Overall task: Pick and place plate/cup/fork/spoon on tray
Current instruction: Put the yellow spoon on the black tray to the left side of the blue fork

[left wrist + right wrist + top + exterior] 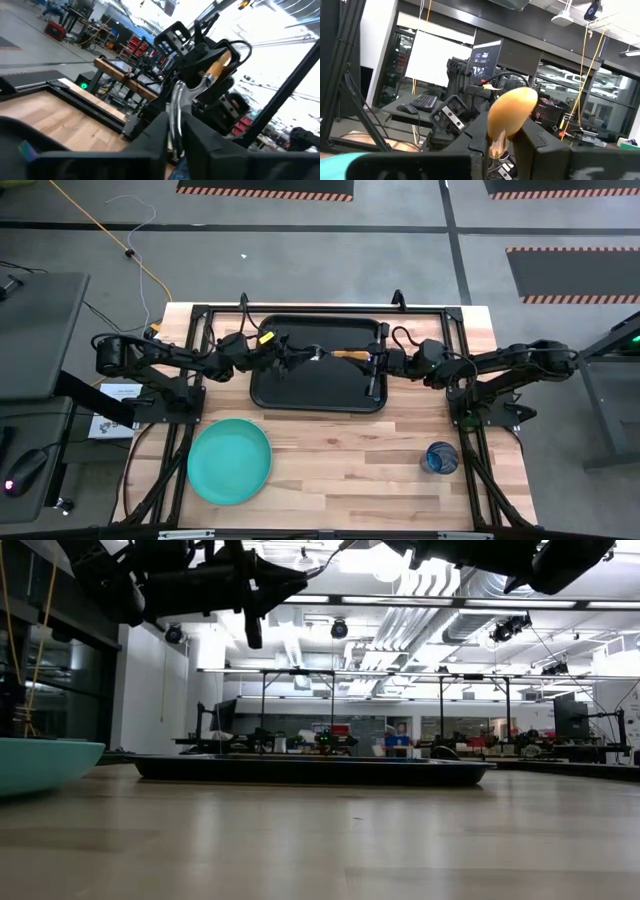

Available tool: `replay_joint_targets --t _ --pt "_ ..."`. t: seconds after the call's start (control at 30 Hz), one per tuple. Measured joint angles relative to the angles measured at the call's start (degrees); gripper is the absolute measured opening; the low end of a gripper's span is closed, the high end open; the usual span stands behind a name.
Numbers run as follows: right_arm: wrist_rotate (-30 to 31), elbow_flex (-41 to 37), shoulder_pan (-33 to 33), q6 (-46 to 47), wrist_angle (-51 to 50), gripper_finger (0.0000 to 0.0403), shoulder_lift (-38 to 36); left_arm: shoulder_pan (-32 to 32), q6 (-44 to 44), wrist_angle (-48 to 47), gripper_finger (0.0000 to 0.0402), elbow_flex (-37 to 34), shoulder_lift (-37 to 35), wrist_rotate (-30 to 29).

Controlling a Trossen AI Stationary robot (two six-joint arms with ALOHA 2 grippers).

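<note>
A fork with a pale wooden handle (350,354) and a metal head (316,353) hangs in the air above the black tray (318,398), held between both arms. My left gripper (302,352) comes from the table's left and is shut on the metal head. My right gripper (372,358) comes from the right and is shut on the handle. The turquoise plate (229,460) rests flat on the wood at the near left. The blue cup (441,457) stands upright at the near right. No spoon shows. My left gripper pinches the fork's metal head (173,112) between its two fingers, coming about level from the table's left, along the fork. The fork is clear of the tray. My right gripper pinches the wooden handle near its rounded free end (511,116) between its two fingers, coming about level from the table's right. The handle's end sticks out past the fingers, and the fork is lifted clear.
The tray (310,770) lies at the far middle of the table, inside a black frame (200,315). The plate's rim (40,760) shows at the low view's left. Bare wood lies between plate and cup along the near edge.
</note>
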Motion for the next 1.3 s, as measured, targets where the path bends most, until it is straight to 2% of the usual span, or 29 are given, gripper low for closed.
replay_joint_targets --t 0.07,0.13,0.23,0.43,0.57,0.67,0.73,0.8,0.9,1.07,1.13,1.3 --pt "-0.15 0.00 -0.02 -0.16 -0.29 0.0034 0.00 0.04 1.07 -0.56 0.0010 0.00 0.00 -0.19" --pt "-0.25 0.00 -0.02 0.10 -0.26 0.0023 0.00 0.02 1.80 -0.57 0.0008 0.02 0.00 -0.47" --pt "0.28 0.00 -0.02 0.64 -0.32 0.0029 -0.02 -0.02 3.09 -0.71 0.0005 0.02 0.00 -0.65" --pt "7.75 0.00 -0.01 1.40 -4.49 0.0102 -0.82 1.65 5.26 -4.67 0.0003 0.02 -1.77 0.24" --pt "11.93 0.00 -0.27 1.77 -13.86 0.0159 -4.15 4.40 7.82 -11.29 0.0002 -0.09 -6.07 1.06" --pt "15.80 0.00 -0.35 2.34 -22.75 0.0196 -8.07 6.02 10.80 -14.60 0.0001 -0.86 -10.33 -0.82" --pt "19.85 0.02 -0.34 2.47 -31.29 0.0214 -11.28 6.98 14.55 -21.02 0.0001 -1.38 -13.92 -3.18" --pt "24.28 -0.01 -0.40 5.35 -41.70 0.0225 -14.65 7.60 18.45 -32.81 0.0001 -0.72 -17.71 -7.21" --pt "24.55 0.00 -0.84 14.01 -51.77 0.0230 -18.41 7.62 21.15 -50.02 0.0001 2.78 -19.71 -12.75" --pt "21.65 3.22 -2.53 20.93 -59.05 0.0231 -15.73 3.99 23.41 -54.06 0.0001 7.59 -13.88 -14.51" --pt "20.91 4.44 -3.17 21.96 -60.95 0.0231 -12.16 2.46 24.31 -56.07 0.0001 10.10 -9.57 -14.57" --pt "14.41 9.80 -4.50 20.21 -63.15 0.0232 -1.31 -0.15 27.69 -60.78 0.0001 18.02 0.22 -17.09"
